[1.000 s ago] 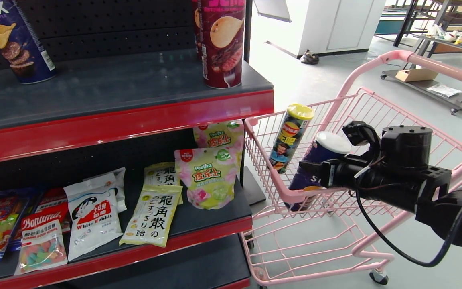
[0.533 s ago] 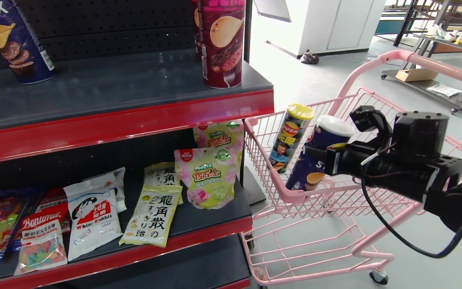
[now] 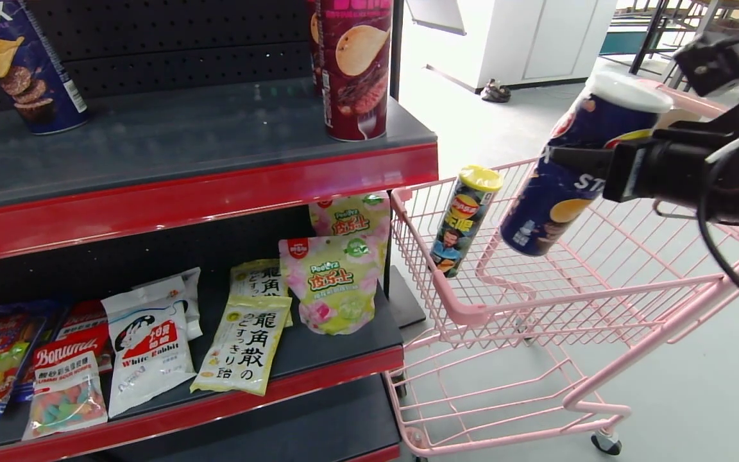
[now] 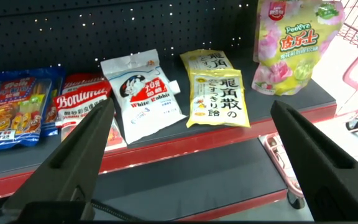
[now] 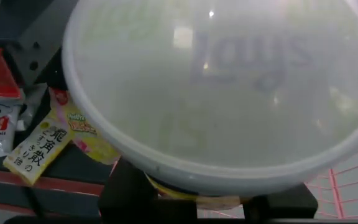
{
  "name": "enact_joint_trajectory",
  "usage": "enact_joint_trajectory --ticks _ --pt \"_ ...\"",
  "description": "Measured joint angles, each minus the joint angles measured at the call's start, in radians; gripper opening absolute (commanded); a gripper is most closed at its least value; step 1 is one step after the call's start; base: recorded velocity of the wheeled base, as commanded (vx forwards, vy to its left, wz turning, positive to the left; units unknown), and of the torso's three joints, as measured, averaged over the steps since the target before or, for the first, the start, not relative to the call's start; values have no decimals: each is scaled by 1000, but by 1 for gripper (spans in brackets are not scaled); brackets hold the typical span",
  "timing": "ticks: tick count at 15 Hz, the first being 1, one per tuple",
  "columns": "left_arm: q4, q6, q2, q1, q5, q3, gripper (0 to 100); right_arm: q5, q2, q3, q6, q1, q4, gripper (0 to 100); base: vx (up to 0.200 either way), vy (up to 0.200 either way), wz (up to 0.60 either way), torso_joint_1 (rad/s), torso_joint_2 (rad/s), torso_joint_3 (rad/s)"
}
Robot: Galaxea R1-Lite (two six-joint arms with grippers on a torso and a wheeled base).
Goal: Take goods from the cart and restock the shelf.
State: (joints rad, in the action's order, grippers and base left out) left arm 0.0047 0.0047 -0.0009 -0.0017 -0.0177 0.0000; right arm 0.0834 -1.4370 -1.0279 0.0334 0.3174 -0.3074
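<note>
My right gripper (image 3: 591, 163) is shut on a dark blue chip can (image 3: 555, 192) with a white lid (image 5: 222, 81), held tilted in the air above the pink cart (image 3: 472, 311). A second can with a yellow lid (image 3: 466, 218) leans in the cart's front corner. The shelf's top board (image 3: 183, 138) carries a blue chip can (image 3: 20, 64) at the left and a maroon can (image 3: 353, 64) at the right. My left gripper (image 4: 191, 155) is open in front of the lower shelf, facing the candy bags (image 4: 219, 93).
Several snack bags lie on the lower shelf (image 3: 318, 350), with two pink-green pouches (image 3: 334, 282) standing at its right end. The red shelf lip (image 3: 215, 192) juts out beside the cart's rim. Racks and a white cabinet (image 3: 536, 38) stand behind.
My right gripper has lifted the blue can up out of the cart and to the right, from basket level to well above the rim. The yellow-lidded can stayed put.
</note>
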Motion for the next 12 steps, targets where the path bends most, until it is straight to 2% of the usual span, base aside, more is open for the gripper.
enact_joint_trajectory --ticks 4,7,10,12 --pt "0 0 0 0 1 0 100 -169 277 72 17 -2 176 0 0 0 0 0 0 0" --pt "0 0 0 0 1 0 100 -225 549 214 18 -6 382 0 0 0 0 0 0 0" --pt "0 0 0 0 1 0 100 -278 817 337 25 -36 677 0 0 0 0 0 0 0" --pt "0 1 0 0 1 0 100 -297 924 391 50 -55 722 0 0 0 0 0 0 0"
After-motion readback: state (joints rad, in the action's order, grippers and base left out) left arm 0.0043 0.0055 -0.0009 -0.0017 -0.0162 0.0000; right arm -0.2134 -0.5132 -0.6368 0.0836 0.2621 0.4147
